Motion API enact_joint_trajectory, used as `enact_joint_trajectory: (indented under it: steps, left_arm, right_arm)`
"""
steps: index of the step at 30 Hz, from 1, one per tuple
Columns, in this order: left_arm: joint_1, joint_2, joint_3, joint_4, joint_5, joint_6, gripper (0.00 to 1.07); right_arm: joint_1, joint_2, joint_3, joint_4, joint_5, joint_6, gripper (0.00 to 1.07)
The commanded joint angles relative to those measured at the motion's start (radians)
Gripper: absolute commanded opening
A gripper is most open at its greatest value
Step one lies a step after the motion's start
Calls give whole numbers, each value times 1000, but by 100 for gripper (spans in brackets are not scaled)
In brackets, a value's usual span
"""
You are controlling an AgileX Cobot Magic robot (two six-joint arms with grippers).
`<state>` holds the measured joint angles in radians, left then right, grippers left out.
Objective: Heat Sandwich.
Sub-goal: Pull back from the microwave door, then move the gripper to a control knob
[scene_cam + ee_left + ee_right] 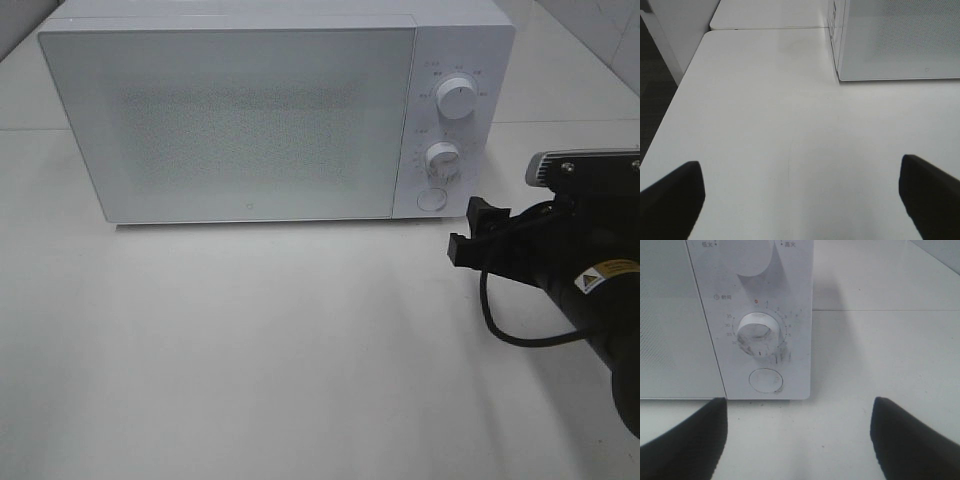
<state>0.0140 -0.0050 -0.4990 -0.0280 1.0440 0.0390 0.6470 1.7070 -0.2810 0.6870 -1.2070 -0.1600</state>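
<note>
- On the near left of the table (740, 125), over bare white top: left gripper (800, 200), jaws spread wide, nothing between them, well short of the microwave (275, 110).
- Farther in, on the right: right gripper (468, 230), jaws wide apart and empty, aimed at the control panel (490, 150), near it but not touching.
- Straight ahead of those jaws: round button (765, 380) low on the panel, timer knob (759, 334) just above it, second knob (458, 98) higher up.
- Beyond, to the left of the panel: door (670, 330) shut flush.
- No sandwich visible in any view; perhaps behind the speckled door, but impossible to tell.
- Likely step in hand: working the panel, either the button to release the door or the timer knob to start heating.
- Risk of a wide jaw catching the timer knob on the way to the button, given how close together the two sit.
- Risk of a hard push sliding the whole microwave back on the smooth top, with nothing bracing it and the left gripper well apart from it.
- Risk of a released door swinging out into the right arm, parked close in front of that edge.
- Risk of starting the timer on an empty oven, with the food's place unconfirmed.
</note>
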Motion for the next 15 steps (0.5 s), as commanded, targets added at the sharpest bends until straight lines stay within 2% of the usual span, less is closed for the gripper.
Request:
enact_joint_trajectory:
  steps: [1, 15]
  left_arm:
    - [0, -26, 3, -5, -8, 0, 100]
    - [0, -26, 3, -5, -8, 0, 100]
  right_arm:
    - [-24, 33, -43, -34, -20, 6, 76]
    - [-114, 143, -213, -160, 51, 13, 76]
